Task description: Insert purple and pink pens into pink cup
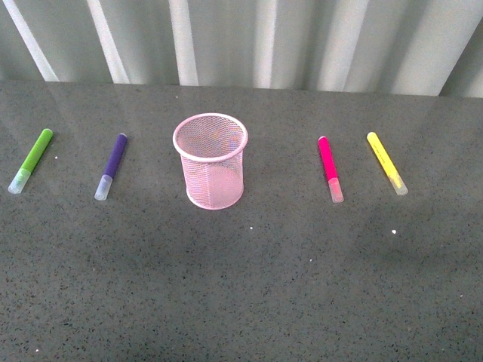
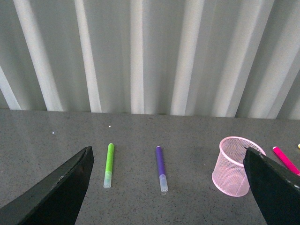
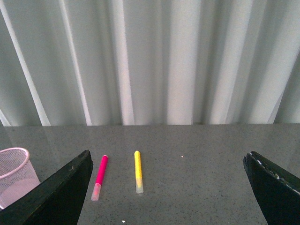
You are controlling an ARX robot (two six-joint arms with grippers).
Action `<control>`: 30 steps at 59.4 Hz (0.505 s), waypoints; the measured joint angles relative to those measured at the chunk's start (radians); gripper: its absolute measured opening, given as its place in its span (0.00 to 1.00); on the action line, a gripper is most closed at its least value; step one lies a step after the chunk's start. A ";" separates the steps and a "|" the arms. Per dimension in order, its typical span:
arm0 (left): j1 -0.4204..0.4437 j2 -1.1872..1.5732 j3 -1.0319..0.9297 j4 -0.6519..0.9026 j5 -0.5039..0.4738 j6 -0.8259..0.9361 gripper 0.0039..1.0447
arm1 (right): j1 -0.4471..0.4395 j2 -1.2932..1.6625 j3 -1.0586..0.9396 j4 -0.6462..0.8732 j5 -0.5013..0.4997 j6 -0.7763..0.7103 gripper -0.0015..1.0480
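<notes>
A: Step in hand?
B: None started. Purple pen (image 1: 112,166) flat on table (image 1: 241,294), left of pink cup (image 1: 210,160); pink pen (image 1: 330,168) flat to its right.
A: Claws?
B: Left claw (image 2: 167,150), right claw (image 3: 168,153): spread wide, empty. Next, probably: lower over one pen, pinch barrel.

My front camera looked down across the table (image 1: 241,302) toward the curtain (image 1: 226,38) from middle range. Both wrist cameras sat low over the table, facing that curtain. Each shared the pink cup (image 1: 210,161) with the front view.
</notes>
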 joint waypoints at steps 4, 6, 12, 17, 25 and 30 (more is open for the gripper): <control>0.000 0.000 0.000 0.000 0.000 0.000 0.94 | 0.000 0.000 0.000 0.000 0.000 0.000 0.93; 0.000 0.000 0.000 0.000 0.000 0.000 0.94 | 0.000 0.000 0.000 0.000 0.000 0.000 0.93; 0.000 0.000 0.000 0.000 0.000 0.000 0.94 | 0.000 0.000 0.000 0.000 0.000 0.000 0.93; 0.000 0.000 0.000 0.000 0.000 0.000 0.94 | 0.000 0.000 0.000 0.000 0.000 0.000 0.93; 0.000 0.000 0.000 0.000 0.000 0.000 0.94 | 0.000 0.000 0.000 0.000 0.000 0.000 0.93; 0.000 0.000 0.000 0.000 0.000 0.000 0.94 | 0.000 0.000 0.000 0.000 0.000 0.000 0.93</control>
